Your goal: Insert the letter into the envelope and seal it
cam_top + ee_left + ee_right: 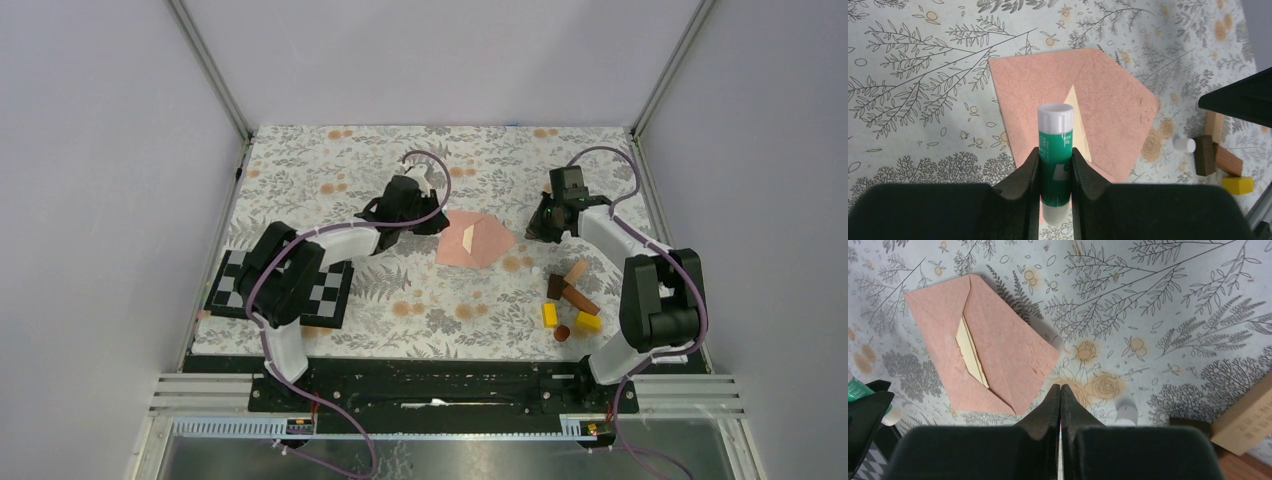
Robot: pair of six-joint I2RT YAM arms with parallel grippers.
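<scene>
The salmon-pink envelope [476, 240] lies flat mid-table with its triangular flap open to the right. It also shows in the left wrist view [1088, 95] and the right wrist view [1003, 352]. A cream letter [1079, 125] sits inside, only a narrow wedge showing [970, 352]. My left gripper [1055, 160] is shut on a green glue stick [1055, 150] with its white end pointing over the envelope, just left of it [412, 205]. My right gripper [1061, 390] is shut and empty, just right of the flap tip [548, 225].
A small white cap [1126, 414] lies on the cloth right of the envelope [1184, 145]. Wooden blocks [572, 300] in brown, tan and yellow lie at the front right. A checkerboard [335, 295] lies at the front left under my left arm.
</scene>
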